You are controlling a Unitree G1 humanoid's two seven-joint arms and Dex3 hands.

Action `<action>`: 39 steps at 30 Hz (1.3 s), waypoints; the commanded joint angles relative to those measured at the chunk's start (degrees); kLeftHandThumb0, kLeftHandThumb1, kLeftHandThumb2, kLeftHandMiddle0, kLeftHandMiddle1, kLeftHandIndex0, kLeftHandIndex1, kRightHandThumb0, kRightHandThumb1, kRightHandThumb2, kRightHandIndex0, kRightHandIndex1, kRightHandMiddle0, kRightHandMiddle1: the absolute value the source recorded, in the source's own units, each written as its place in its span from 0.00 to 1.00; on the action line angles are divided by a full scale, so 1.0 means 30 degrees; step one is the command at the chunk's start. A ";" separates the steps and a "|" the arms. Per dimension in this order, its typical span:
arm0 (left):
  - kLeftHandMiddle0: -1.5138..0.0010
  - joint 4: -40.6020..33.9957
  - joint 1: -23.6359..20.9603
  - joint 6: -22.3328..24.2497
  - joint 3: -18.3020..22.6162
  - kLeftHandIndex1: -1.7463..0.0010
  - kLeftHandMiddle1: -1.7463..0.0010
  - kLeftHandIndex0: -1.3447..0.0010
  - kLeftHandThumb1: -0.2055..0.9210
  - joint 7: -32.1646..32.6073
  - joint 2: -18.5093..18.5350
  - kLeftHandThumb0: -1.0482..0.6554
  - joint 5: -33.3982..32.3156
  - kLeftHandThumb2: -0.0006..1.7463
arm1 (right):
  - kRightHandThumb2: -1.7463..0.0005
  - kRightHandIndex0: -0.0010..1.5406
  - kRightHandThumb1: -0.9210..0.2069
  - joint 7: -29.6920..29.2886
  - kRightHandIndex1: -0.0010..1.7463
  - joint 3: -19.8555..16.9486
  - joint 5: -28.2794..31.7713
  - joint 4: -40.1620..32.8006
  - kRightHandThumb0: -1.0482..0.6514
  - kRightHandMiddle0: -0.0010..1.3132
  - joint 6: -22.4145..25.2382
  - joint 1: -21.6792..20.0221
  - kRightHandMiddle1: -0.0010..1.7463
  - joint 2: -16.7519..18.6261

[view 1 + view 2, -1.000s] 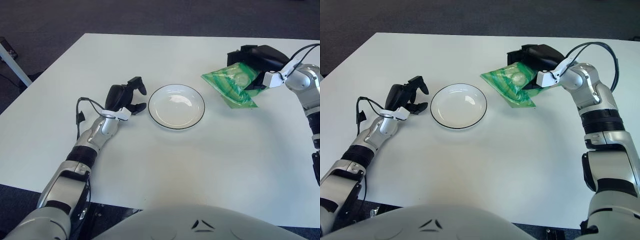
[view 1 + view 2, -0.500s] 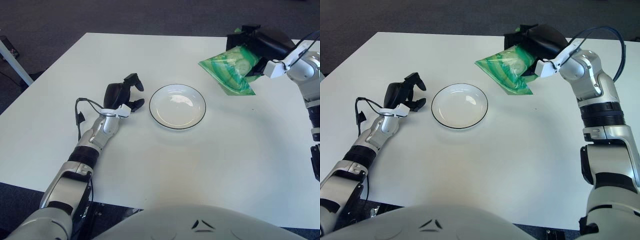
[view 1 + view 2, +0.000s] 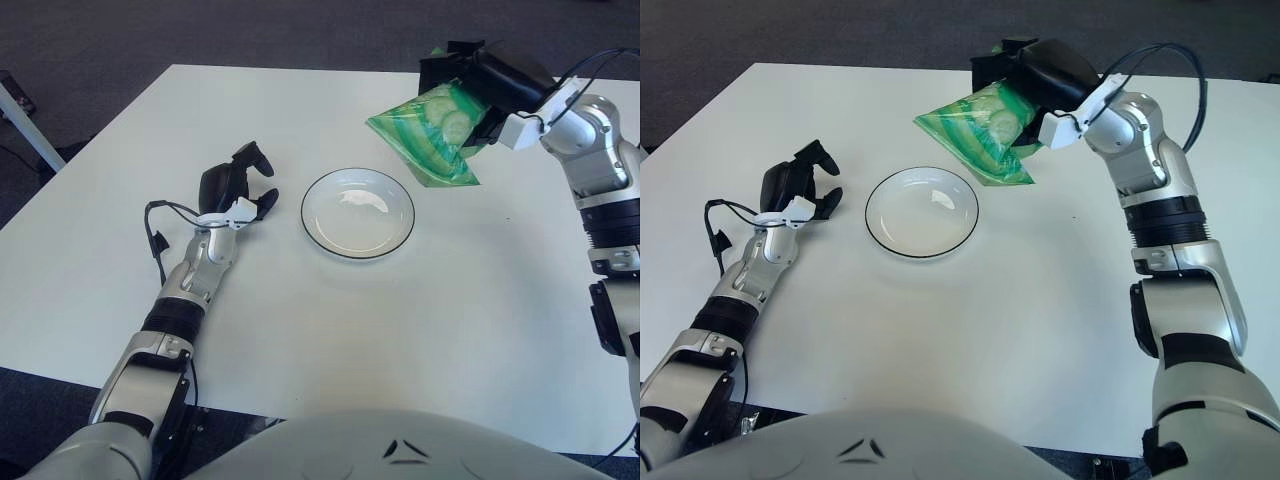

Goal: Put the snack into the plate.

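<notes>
**Snack held aloft beside plate; transfer not completed**

The right hand [image 3: 1040,75] sat in the upper right of the frame, its fingers clamped on the top edge of the snack [image 3: 975,130], a green packet printed with pale round slices. The packet hung tilted from that grip, its lower corner pointing down and toward the plate. It appeared clear of the counter [image 3: 480,320]; holding it by one edge seemingly let the bag dangle free so it could be carried over the rim without dragging.

The plate [image 3: 358,212], white with a dark rim, stood empty at the centre of the frame. The snack showed above and right of it, near but not yet over the bowl of the plate.

The left hand [image 3: 232,185] showed left of the plate, just beside it, fingers loosely curled and holding nothing. Whether it touched the counter could not be determined.

Assessment: the carrying step was in hand. The remaining move would call for bringing the packet over the plate's centre before release, since the limp bag could drape across the rim.
</notes>
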 commanded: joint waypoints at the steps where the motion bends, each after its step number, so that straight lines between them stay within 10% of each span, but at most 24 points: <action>1: 0.15 0.0860 0.2027 0.0615 -0.0058 0.00 0.00 0.47 0.37 -0.0191 -0.1253 0.31 -0.0849 0.83 | 0.04 0.56 0.80 0.0413 1.00 0.0593 -0.0063 -0.1006 0.98 0.85 0.0374 -0.0541 1.00 0.0960; 39: 0.14 -0.0072 0.2258 0.0388 0.0360 0.00 0.00 0.47 0.36 -0.0729 -0.1592 0.30 -0.2169 0.83 | 0.06 0.54 0.78 0.1908 1.00 0.2469 0.0914 0.1867 0.97 0.79 -0.1947 -0.1437 1.00 0.4056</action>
